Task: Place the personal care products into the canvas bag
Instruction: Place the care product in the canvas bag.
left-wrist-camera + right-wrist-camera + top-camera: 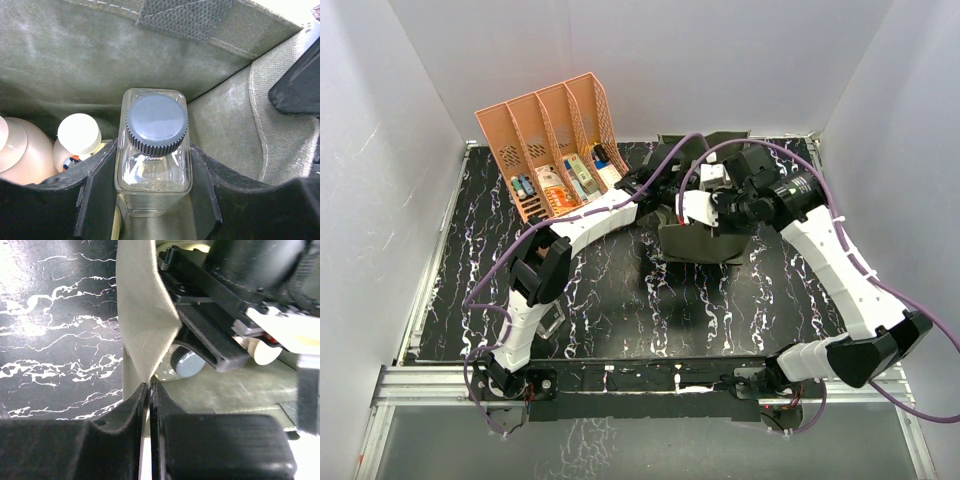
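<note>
My left gripper (152,162) is down inside the olive canvas bag (125,55) and is shut on a clear square bottle with a dark ribbed cap (156,122), one finger on each side. Beside it in the bag stand a tan bottle (22,152) and a white-capped bottle (79,134). My right gripper (149,387) is shut on the bag's wall (142,305) at its rim. The dark cap (187,362) and one left finger (210,337) show past that wall. In the top view the bag (705,245) stands mid-table with both arms at it.
A salmon-orange slotted rack (550,125) stands at the back left, with small colourful boxes and tubes (565,180) in its slots. White walls close the table on three sides. Purple cables (660,165) loop over the arms.
</note>
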Tool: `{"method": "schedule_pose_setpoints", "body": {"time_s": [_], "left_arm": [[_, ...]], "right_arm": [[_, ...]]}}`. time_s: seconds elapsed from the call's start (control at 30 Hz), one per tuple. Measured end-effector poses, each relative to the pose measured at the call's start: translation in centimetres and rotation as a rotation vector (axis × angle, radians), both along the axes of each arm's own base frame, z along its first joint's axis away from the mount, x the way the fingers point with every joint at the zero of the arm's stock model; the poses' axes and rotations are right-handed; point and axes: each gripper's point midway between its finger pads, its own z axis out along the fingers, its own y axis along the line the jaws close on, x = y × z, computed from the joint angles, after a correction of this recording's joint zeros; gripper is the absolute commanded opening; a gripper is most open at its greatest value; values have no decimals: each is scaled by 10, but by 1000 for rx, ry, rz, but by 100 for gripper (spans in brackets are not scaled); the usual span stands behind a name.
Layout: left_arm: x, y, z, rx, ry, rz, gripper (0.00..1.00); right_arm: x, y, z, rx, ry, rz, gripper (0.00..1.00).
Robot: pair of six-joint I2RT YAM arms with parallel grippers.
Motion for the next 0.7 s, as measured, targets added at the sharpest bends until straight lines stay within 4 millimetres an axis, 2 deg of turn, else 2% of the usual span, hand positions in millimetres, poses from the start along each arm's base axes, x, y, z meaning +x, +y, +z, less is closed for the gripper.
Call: {"method": "schedule_pose_setpoints", "body": {"time_s": [0.23,0.47,0.57,0.7], "left_arm": [[-2,1,-3,10,-3,-14,0],[-2,1,-3,10,-1,-13,0],[-2,1,-3,9,4,-10,0],[-2,0,-2,5,15,-3,0]], "right_arm": [[6,5,26,48,-65,-10,8],[2,10,30,129,-37,-88,9],[-1,13,34,212,-2,-183,17],[-11,16,44,364,63,-325,33]]}}
